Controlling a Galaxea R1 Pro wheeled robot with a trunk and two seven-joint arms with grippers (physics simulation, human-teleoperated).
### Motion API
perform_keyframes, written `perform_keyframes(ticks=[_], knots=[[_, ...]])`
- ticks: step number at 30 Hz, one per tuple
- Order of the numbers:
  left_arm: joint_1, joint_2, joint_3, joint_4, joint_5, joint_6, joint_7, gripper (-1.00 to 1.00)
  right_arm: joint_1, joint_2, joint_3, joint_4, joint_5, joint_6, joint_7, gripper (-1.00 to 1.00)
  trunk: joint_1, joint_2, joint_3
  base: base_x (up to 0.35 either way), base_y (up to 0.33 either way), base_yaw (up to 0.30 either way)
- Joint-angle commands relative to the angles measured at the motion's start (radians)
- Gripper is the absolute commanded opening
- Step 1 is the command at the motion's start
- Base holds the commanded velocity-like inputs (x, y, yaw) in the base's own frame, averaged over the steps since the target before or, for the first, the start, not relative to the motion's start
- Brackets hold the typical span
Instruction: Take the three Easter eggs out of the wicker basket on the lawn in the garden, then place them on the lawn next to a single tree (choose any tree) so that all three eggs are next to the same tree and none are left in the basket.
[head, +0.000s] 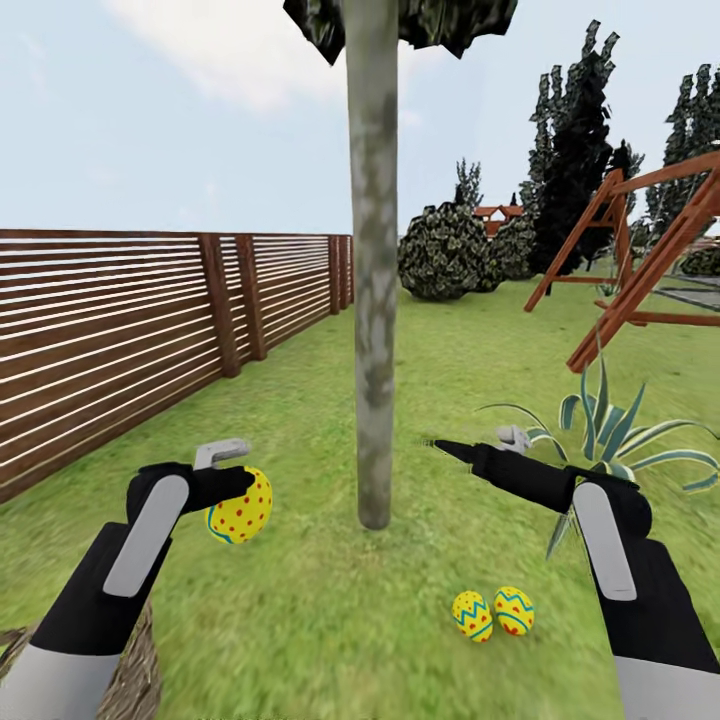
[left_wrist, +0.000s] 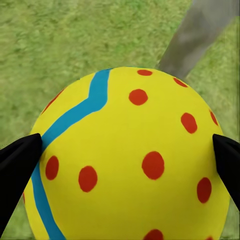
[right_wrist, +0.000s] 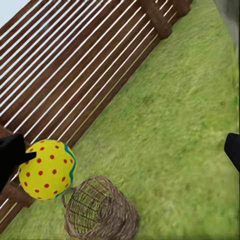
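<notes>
Egg 3, yellow with red dots (head: 241, 508), is pinched in the left gripper (head: 236, 478), left of the pale grey-green trunk (head: 373, 300); the 2 placed eggs (head: 493, 613) lie right.

The right gripper (head: 470, 447) is spread, empty.

Smooth egg (left_wrist: 130, 160) — woven wicker basket (right_wrist: 102, 210) — slatted wood fence (head: 120, 330).

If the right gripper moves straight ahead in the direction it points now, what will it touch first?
Probably the tree trunk: in the head view the right gripper points left toward it. Depth is unclear, though; its wrist view looks past the trunk toward the held egg and basket.
</notes>
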Motion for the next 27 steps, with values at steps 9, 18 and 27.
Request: perform_keyframes(ticks=[9,18,27], knots=[[-0.001,0.0,-0.001,0.02,0.009,0.002,0.01,-1.0,0.001,-0.003,-0.033,0.005,0.009,0.004,0.013,1.0,-0.035,0.062,0.035,-0.28,-0.046,-0.11],[0.0,-0.005,-0.075,0.028,0.007,0.002,0.007,-1.0,0.023,-0.007,-0.043,0.005,0.011,0.004,0.013,1.0,-0.062,0.111,0.057,-0.031,-0.009,-0.004],[-0.001,-0.006,-0.106,0.032,0.008,0.002,0.004,-1.0,0.024,-0.006,-0.049,0.004,0.007,0.004,0.012,1.0,-0.062,0.111,0.057,0.0,-0.058,0.0]])
